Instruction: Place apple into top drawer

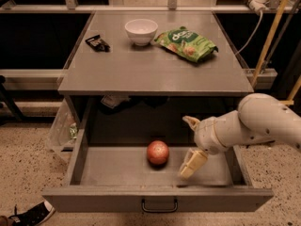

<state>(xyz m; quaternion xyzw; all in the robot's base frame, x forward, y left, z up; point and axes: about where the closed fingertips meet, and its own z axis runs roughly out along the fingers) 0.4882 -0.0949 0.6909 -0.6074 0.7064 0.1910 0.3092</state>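
The reddish-orange apple [158, 152] lies on the floor of the open top drawer [108, 166], near the middle. The drawer's flat front with its small dark handle [160, 205] faces me. My gripper [189, 144] is over the drawer, to the right of the apple and apart from it. It is open and empty, with one pale finger [193, 164] low by the drawer floor and the other [191, 122] higher up. The white arm [256, 124] comes in from the right.
On the grey cabinet top [155, 65] stand a white bowl [141, 31], a green snack bag [186, 43] and a small dark packet [98, 43]. A clear plastic bag [62, 126] hangs at the cabinet's left. A shoe [30, 215] lies on the floor at bottom left.
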